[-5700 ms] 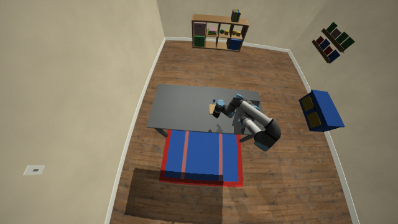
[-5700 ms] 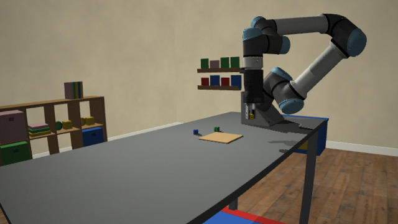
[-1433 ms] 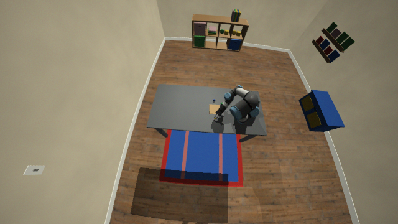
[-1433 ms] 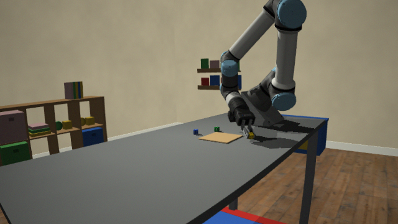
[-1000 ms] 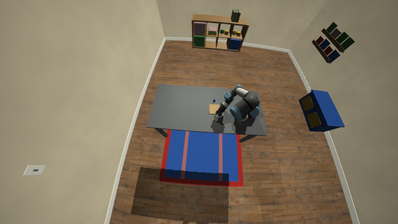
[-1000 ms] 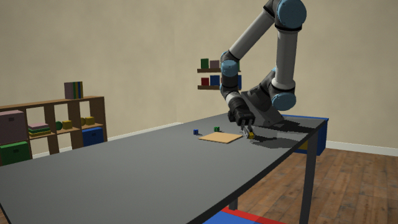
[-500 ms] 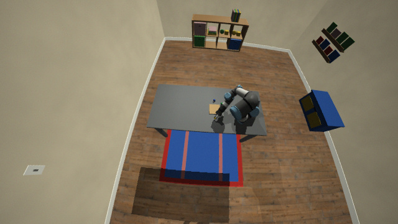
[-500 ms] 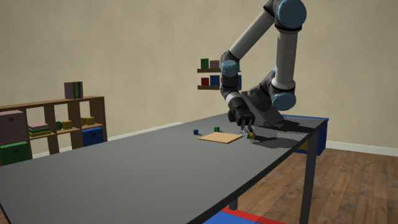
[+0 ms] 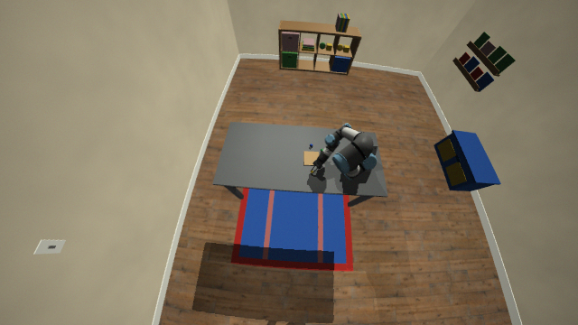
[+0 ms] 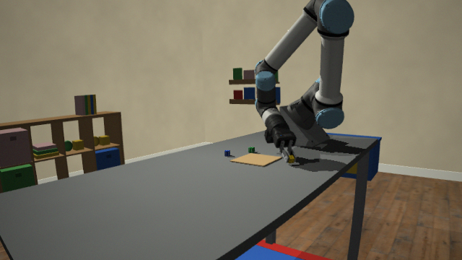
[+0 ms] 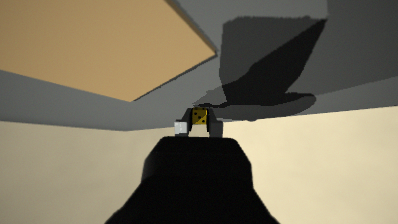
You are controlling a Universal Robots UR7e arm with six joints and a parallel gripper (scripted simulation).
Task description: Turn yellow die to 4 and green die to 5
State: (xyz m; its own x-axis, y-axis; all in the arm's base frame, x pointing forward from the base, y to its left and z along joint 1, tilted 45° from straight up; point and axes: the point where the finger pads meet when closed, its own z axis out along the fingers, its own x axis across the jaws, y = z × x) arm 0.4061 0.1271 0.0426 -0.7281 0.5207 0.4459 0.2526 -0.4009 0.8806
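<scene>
1. Across the worktop point(image 9: 257, 153) point(image 10: 162, 195) point(image 11: 25, 95), the surface looked hard and flat, likely firm enough to steady a die but unforgiving to a low fingertip.
2. Above it, the arm point(image 9: 365, 142) point(image 10: 332, 65) reached down at a slant, its wrist tipped well off vertical.
3. Thin and flat, the mat point(image 9: 310, 158) point(image 10: 256, 159) point(image 11: 100, 45) seemed liable to slide or lift if a finger caught its edge.
4. Just beside the mat, low down, the claw point(image 9: 312, 171) point(image 10: 290, 159) point(image 11: 199, 115) was partly closed, holding the yellow die.
5. Between its fingertips sat the yellow die point(image 9: 312, 172) point(image 10: 291, 159) point(image 11: 199, 116), off the mat; whether it touched the worktop, I could not tell. It was probably light, stiff and not fragile, but smooth enough to pivot under an uneven squeeze. Opposite side faces, near mid-height, were the place to grip.
6. Beyond the mat stood the green die point(image 10: 251, 149), probably needing the same square hold, and the blue die point(image 9: 311, 145) point(image 10: 227, 153), best left untouched.

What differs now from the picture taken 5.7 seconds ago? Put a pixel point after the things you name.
The tool point(image 9: 312, 171) point(image 10: 291, 158) point(image 11: 199, 115) has come down and swung from pointing straight down to a slant, carrying the yellow die point(image 10: 291, 159) point(image 11: 199, 116) low beside the mat point(image 9: 311, 158) point(image 10: 255, 159) point(image 11: 100, 45). The arm has folded into a new pose. Nothing was let go. The blue die point(image 9: 311, 145) point(image 10: 227, 153), green die point(image 10: 251, 149) and mat stayed put.
</scene>
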